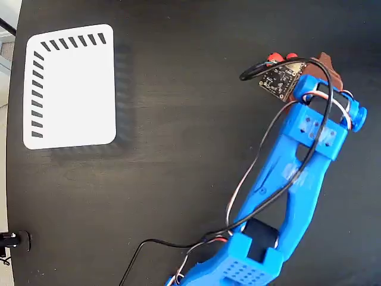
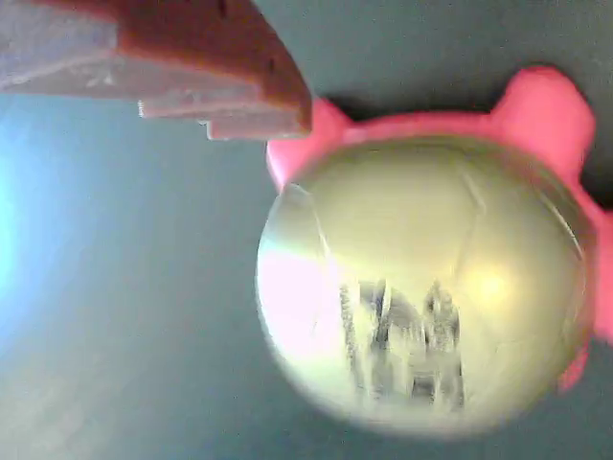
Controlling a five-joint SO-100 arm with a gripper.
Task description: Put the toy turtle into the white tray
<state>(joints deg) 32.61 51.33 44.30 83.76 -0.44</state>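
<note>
Turtle (image 2: 421, 287) not yet lifted, by the look of both views: shell filling the wrist view just below and right of one reddish-brown finger (image 2: 192, 67), dark surface (image 2: 115, 316) all around it. Only that one finger visible there, at the upper left, near the pink leg at the shell's top left, contact impossible to confirm. Second finger out of frame, so no telling whether the claw (image 1: 312, 68) stands apart or is closing; nothing visibly clamped. In the fixed view, claw at the end of the blue arm (image 1: 297, 179) at upper right, mostly hidden behind a small circuit board (image 1: 280, 80) and looping cables (image 1: 256, 173); two red bits of the toy turtle (image 1: 281, 57) peeking out just beyond the board, beside the brown finger.

White tray (image 1: 71, 86) well apart from the claw, far across the surface toward the upper left of the fixed view, empty, dark slanted slots along its top and left edges.

Judged progress: early. Approach made, grasp apparently not secured; still to come are the pinch, the lift, the carry across the surface and the release over the tray.

Writing: dark printed mark on the shell's lower half, smeared by blur and glare, not readable. No legible lettering on the board either.
</note>
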